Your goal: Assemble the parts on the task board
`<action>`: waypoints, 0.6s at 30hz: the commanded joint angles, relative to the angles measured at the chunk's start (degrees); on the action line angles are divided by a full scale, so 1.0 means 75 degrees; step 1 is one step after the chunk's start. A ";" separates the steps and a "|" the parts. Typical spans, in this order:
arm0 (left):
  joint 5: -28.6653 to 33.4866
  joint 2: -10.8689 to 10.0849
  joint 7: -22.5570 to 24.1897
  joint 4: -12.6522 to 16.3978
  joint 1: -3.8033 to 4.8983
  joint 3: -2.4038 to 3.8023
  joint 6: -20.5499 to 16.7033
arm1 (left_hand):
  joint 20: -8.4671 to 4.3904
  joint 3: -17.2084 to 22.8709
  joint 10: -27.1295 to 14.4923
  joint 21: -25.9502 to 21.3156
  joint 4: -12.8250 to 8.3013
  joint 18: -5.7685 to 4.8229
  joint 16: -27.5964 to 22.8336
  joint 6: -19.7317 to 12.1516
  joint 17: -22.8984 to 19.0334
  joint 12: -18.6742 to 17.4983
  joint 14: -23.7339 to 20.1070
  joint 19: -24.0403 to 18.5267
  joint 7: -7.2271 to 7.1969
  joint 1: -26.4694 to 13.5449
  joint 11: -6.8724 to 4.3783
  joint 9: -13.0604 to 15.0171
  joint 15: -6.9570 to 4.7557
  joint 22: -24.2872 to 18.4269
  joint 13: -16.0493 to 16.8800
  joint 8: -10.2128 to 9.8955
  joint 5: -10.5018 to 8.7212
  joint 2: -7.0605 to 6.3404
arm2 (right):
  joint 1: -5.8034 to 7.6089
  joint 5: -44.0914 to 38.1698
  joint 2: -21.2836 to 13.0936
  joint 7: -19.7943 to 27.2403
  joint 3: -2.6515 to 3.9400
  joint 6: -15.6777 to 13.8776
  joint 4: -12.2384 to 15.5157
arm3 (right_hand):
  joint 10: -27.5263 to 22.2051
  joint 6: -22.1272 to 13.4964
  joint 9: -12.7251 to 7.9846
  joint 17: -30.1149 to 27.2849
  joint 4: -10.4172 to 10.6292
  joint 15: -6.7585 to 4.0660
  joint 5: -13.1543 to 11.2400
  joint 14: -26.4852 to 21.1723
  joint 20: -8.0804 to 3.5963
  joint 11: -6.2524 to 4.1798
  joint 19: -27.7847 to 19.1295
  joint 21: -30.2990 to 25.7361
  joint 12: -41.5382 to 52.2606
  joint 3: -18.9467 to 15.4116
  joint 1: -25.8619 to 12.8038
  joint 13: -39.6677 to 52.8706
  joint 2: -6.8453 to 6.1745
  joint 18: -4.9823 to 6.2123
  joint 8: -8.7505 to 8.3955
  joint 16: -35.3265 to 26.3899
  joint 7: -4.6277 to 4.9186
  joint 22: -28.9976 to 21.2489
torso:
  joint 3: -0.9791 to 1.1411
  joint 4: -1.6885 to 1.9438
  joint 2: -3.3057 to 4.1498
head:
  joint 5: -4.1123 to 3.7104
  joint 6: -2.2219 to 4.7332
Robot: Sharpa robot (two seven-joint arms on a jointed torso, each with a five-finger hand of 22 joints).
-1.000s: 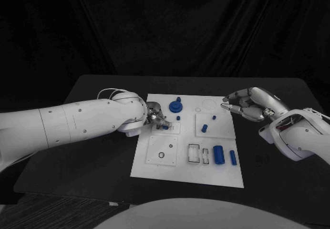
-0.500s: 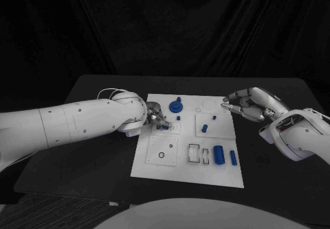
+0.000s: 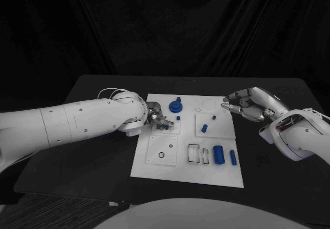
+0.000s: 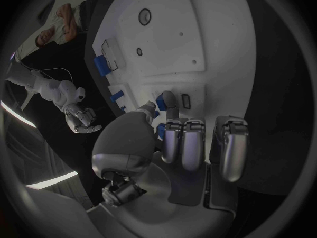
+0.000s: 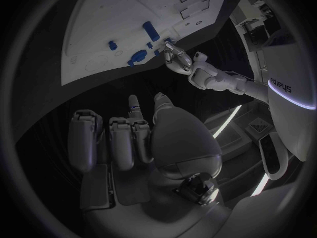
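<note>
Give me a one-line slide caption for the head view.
Left hand pinches a small blue part at the white task board while the right hand hovers, fingers curled, beside the board's far right edge.

place: robotics lab test stand | evidence: black table [image 3: 103,157] under me, black drapes [image 3: 165,38] hung right behind that table | white task board [image 3: 165,167] with cut-out slots mid-table | my own white arms over that table

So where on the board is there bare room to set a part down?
The near strip of the task board, below the two blue cylinders, is bare. It is crowded around the left hand and the blue gear.
</note>
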 commanded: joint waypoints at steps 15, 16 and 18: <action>0.0023 0.0049 -0.0144 -0.0091 -0.0111 -0.0082 0.0297 | 0.0035 -0.0737 0.0814 0.0033 0.0240 -0.0047 0.0050 0.0250 0.2011 0.0027 0.0822 0.0803 0.0002 -0.0583 -0.0001 0.0031 0.0019 0.2012 0.2012 -0.0524 -0.0058 0.0002 | -0.0026 -0.0012 -0.0009 -0.0100 0.0004 -0.0010 -0.0005 | 0.0799 0.0070 -0.0013 0.1801 0.0011 0.0058 0.0061 0.0750 0.0050 0.0032 0.0289 -0.0035 0.0019 -0.0027 0.0071 0.2012 -0.0009 -0.0009 0.0045 -0.0035 0.0020 0.1625 | 0.0000 -0.0001 0.0000 | 0.0004 -0.0002; 0.0023 0.0046 -0.0141 -0.0090 -0.0112 -0.0082 0.0287 | 0.0033 -0.0769 0.0814 0.0033 0.0240 -0.0047 0.0050 0.0255 0.2011 0.0027 0.0822 0.0803 -0.0001 -0.0605 -0.0003 0.0039 0.0016 0.2012 0.2012 -0.0520 -0.0058 0.0007 | -0.0026 -0.0012 -0.0010 -0.0099 0.0004 -0.0011 -0.0004 | 0.0799 0.0070 -0.0013 0.1801 0.0011 0.0058 0.0061 0.0750 0.0050 0.0032 0.0289 -0.0035 0.0019 -0.0027 0.0071 0.2012 -0.0009 -0.0009 0.0045 -0.0035 0.0020 0.1625 | -0.0001 -0.0002 0.0000 | 0.0002 -0.0002; 0.0023 0.0026 -0.0133 -0.0072 -0.0112 -0.0082 0.0237 | 0.0028 -0.0822 0.0814 0.0033 0.0239 -0.0047 0.0050 0.0267 0.2011 0.0027 0.0822 0.0803 -0.0007 -0.0638 -0.0008 0.0057 0.0012 0.2012 0.2012 -0.0509 -0.0058 0.0022 | -0.0026 -0.0012 -0.0016 -0.0097 0.0004 -0.0016 -0.0002 | 0.0799 0.0070 -0.0013 0.1801 0.0011 0.0058 0.0061 0.0750 0.0050 0.0032 0.0289 -0.0035 0.0019 -0.0027 0.0071 0.2012 -0.0009 -0.0009 0.0045 -0.0035 0.0020 0.1625 | -0.0001 -0.0002 0.0000 | 0.0001 -0.0002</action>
